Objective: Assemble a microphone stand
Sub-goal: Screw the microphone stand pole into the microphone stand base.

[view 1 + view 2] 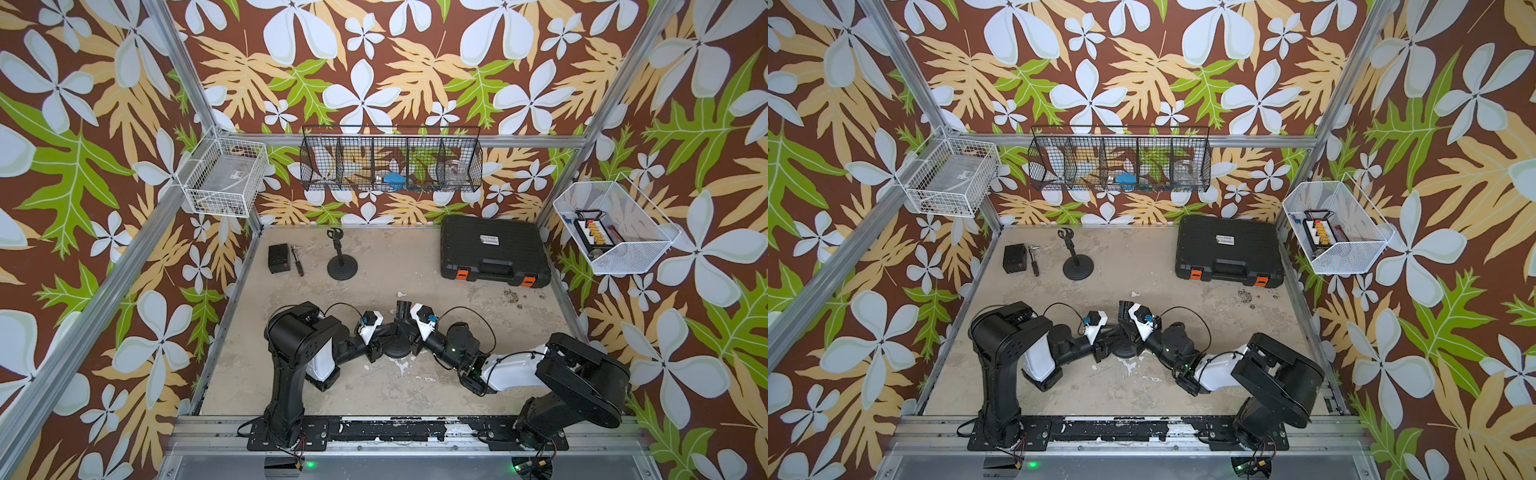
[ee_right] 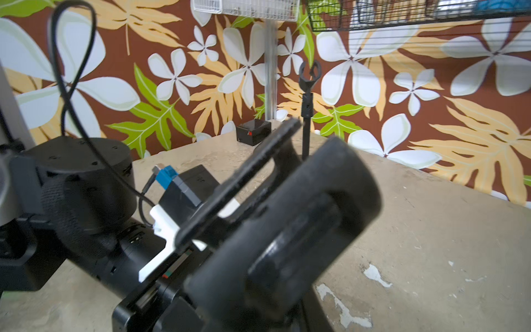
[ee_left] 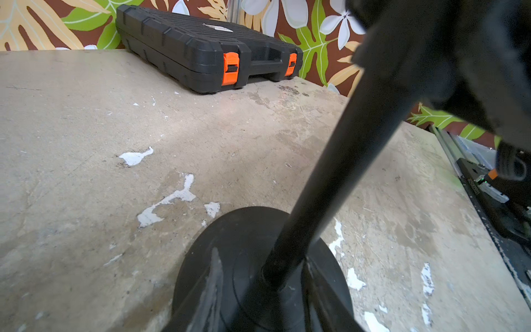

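2 grippers, left gripper (image 1: 388, 338) and right gripper (image 1: 402, 311), crowd the table (image 1: 415, 270) centre in both top views, hiding most of the round base (image 1: 397, 353). Left wrist: the pole (image 3: 339, 172) stands up from the base, its top lost in dark blur. Left fingers (image 3: 211, 287) flank its foot, spread apart, gripping nothing. Right wrist: blurred jaws, apparently narrowed around the pole's top.

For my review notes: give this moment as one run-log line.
pole: foot at base centre | left claw: open, flanking pole | right claw: shut on pole top
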